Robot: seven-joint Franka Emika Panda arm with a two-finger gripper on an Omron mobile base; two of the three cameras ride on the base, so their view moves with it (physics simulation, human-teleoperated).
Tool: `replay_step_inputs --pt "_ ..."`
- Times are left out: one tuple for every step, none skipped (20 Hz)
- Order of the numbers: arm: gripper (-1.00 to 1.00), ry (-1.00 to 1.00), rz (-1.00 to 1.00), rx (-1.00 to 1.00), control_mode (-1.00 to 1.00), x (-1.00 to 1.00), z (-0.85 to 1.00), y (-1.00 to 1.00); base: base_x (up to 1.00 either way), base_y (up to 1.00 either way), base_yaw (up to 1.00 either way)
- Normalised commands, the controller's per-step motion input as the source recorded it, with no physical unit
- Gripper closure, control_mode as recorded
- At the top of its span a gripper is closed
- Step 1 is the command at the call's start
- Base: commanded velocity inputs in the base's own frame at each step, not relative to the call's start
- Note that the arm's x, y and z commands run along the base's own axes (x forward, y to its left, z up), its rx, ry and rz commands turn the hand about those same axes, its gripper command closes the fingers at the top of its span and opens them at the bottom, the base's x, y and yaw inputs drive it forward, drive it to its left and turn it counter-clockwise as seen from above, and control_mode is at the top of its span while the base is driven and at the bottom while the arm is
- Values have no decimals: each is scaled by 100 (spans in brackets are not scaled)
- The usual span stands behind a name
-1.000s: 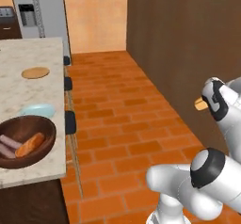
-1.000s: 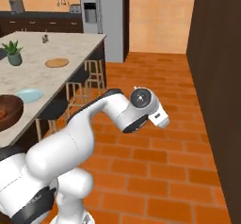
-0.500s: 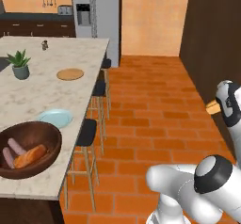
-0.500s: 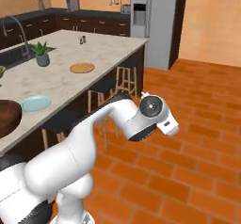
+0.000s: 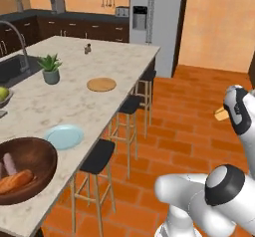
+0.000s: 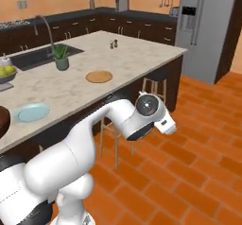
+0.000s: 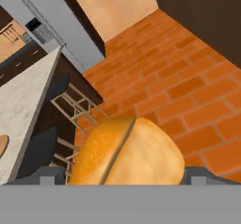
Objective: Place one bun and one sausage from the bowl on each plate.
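You hold gripper out over brick floor, well off island counter's stool-side edge — open floor all round it. Jaws stand wide, clamped on bun. On island you see one pale blue plate near that edge, one brown bowl just beside it toward you. In bowl: one more bun, two sausages — touching. Three stools line edge.

dark wooden bowl, matt pale blue plate, seemingly marble counter.
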Motion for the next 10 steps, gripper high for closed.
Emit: replay_step_inputs --pt "100 0 0 0 100 0 0 0 57 -100 43" --pt "100 0 0 0 100 0 0 0 59 -100 39" --pt "100 0 0 0 100 0 0 0 61 -100 40" --pt "100 0 0 0 100 0 0 0 68 -100 38" --pt "100 0 0 0 100 0 0 0 69 -100 37" --pt "100 0 0 0 100 0 0 0 78 -99 39" --pt "100 0 0 0 100 0 0 0 100 -87 40" --pt "100 0 0 0 100 0 0 0 100 -72 43" --pt "100 0 0 0 100 0 0 0 100 -62 47" --pt "100 0 0 0 100 0 0 0 100 -56 50"
